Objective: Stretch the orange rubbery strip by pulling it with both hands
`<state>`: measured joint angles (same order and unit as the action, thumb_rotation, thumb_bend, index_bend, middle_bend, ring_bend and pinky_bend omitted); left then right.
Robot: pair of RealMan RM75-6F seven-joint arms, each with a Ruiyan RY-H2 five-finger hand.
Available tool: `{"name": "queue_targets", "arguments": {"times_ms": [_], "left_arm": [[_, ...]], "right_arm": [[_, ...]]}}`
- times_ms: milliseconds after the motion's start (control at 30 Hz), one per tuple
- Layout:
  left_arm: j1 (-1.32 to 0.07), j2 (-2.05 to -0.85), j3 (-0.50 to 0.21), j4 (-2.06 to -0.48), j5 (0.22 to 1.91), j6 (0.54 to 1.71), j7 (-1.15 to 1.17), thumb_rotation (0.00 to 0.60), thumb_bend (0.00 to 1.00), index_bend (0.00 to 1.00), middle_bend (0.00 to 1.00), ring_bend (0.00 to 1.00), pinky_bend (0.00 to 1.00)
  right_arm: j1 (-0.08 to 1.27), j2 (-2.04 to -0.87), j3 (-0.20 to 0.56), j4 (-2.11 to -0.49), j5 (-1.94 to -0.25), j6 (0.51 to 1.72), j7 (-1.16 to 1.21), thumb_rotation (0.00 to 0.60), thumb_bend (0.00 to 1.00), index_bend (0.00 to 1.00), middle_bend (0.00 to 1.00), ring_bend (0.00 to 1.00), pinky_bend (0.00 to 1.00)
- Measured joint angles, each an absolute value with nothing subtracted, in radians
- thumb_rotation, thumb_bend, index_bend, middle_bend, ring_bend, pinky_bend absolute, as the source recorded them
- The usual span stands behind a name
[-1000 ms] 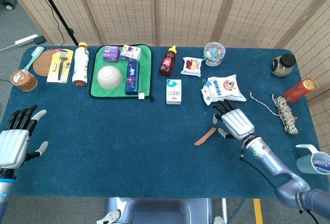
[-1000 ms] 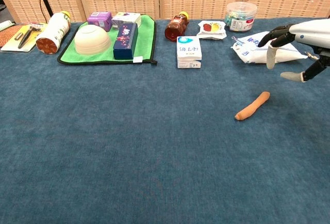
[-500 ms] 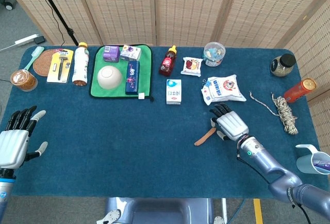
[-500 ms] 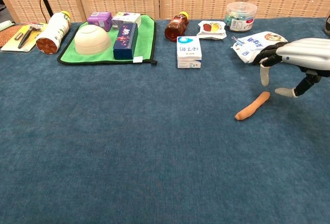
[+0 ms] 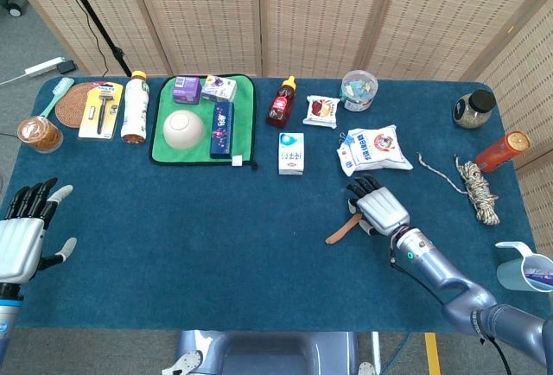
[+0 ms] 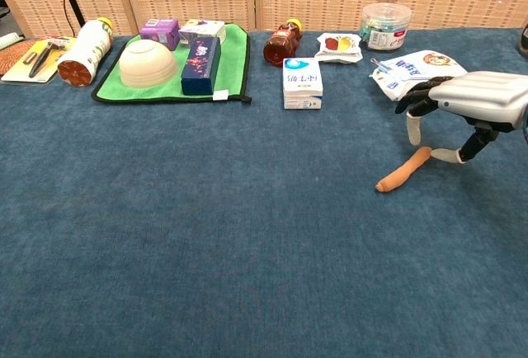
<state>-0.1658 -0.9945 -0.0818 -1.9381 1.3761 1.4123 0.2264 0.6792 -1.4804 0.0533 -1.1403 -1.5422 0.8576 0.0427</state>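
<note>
From the head view we see the orange rubbery strip point(image 5: 343, 230) lying flat on the blue table point(image 5: 216, 219), right of centre and nearer to us than the white snack bag point(image 5: 373, 149). Our right hand point(image 5: 378, 209) hovers over the strip's far right end, palm down, fingers spread and holding nothing. Our left hand point(image 5: 23, 235) sits at the near left edge of the table, well apart from the strip, fingers apart and empty.

From the chest view the strip point(image 6: 403, 169) lies slanted on the cloth, its right end further from us. The right hand point(image 6: 464, 104) hangs just above that end with fingers pointing down on either side, not gripping it. The left hand does not show here
</note>
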Motion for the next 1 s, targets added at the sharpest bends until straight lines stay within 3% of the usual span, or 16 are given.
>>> {"name": "queue_targets", "arguments": {"times_ms": [800,1000], "left_arm": [[-0.164,-0.99,-0.081,-1.94,1.374,1.416,0.217,0.6,0.26,0.15,0.06,0.01,0.0],[-0.164,-0.992,-0.081,-1.939,1.373,1.417,0.216,0.6,0.26,0.15,0.06,0.01,0.0]], "right_arm": [[0.687,-1.509,0.022,-1.108,-1.532,0.859,0.05,0.6,0.42,0.43,0.16,0.01,0.0],[0.688,-1.518,0.019,-1.099,-1.529,0.859,0.057,0.6,0.42,0.48,0.18,0.06,0.0]]}}
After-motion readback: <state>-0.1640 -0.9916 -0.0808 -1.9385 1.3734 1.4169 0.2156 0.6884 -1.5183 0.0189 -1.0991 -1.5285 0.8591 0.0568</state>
